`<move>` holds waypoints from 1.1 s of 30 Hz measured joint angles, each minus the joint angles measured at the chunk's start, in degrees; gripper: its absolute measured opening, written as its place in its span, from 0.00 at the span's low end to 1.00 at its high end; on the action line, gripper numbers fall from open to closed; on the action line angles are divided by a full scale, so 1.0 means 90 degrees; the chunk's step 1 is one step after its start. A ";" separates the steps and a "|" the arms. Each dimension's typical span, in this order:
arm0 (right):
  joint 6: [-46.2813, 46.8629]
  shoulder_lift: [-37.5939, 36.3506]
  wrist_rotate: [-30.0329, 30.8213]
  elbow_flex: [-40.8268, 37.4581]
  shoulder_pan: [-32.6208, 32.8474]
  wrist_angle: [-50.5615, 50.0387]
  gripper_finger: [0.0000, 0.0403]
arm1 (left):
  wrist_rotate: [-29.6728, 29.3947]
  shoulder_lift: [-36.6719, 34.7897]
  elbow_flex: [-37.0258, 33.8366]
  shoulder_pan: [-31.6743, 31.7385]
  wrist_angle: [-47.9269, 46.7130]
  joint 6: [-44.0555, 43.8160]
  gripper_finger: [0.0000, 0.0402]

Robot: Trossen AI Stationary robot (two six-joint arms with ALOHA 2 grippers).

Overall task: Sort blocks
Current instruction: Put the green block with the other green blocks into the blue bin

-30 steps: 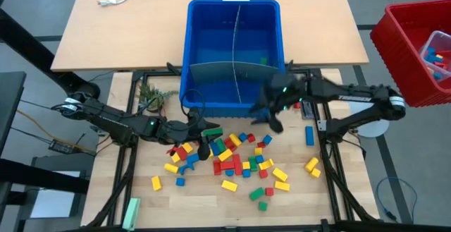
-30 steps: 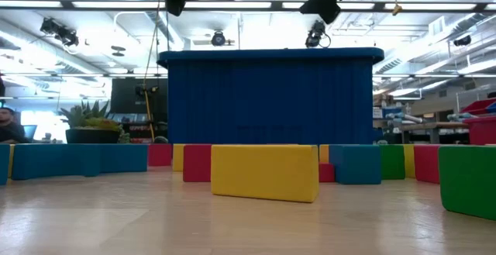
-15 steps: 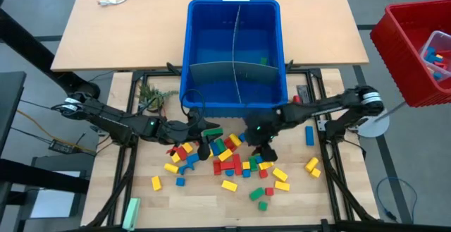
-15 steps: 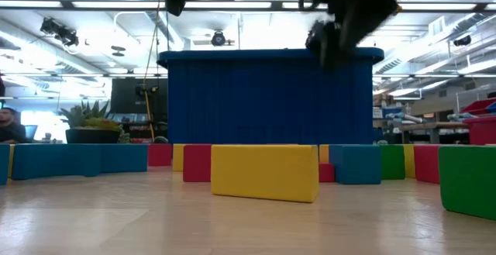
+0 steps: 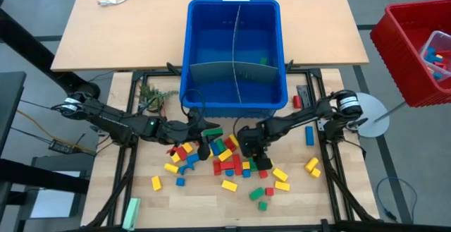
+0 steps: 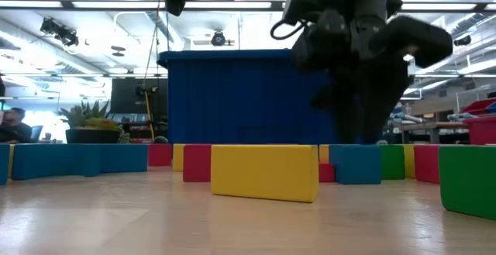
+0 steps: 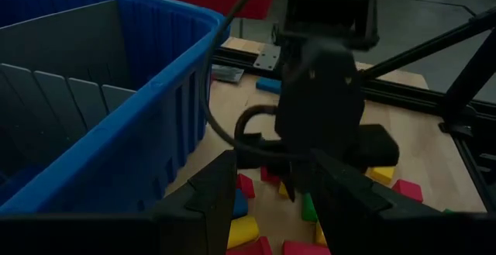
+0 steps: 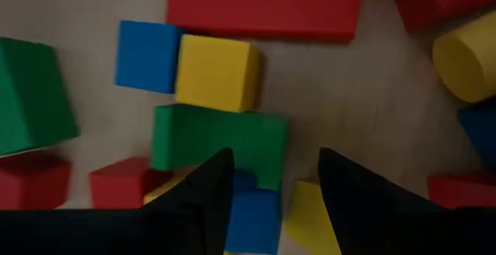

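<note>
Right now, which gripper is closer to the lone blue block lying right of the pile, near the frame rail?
Right. The right gripper is down over the pile's centre, just left of that blue block. The left gripper hangs at the pile's left edge, farther away.

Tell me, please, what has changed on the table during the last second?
The right gripper left the front edge of the blue bin and came down over the blocks; its fingers are open, with nothing between them. The left gripper stayed at the pile's left side, fingers apart. The blocks did not visibly shift.
</note>
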 joint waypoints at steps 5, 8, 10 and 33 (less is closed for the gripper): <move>0.0120 0.0275 0.0185 0.0000 -0.0007 0.0025 0.43 | 0.0000 0.0000 0.0001 0.0000 0.0000 0.0002 0.41; 0.0155 0.0320 0.0178 0.0005 -0.0003 0.0057 0.40 | 0.0000 0.0000 -0.0001 0.0000 -0.0001 -0.0001 0.41; 0.0160 0.0315 0.0191 0.0005 -0.0001 0.0145 0.36 | 0.0000 0.0000 -0.0001 0.0000 -0.0001 0.0001 0.41; 0.0152 -0.0653 0.0356 0.0000 -0.0027 -0.0106 0.03 | 0.0000 0.0000 -0.0001 0.0000 -0.0001 -0.0001 0.41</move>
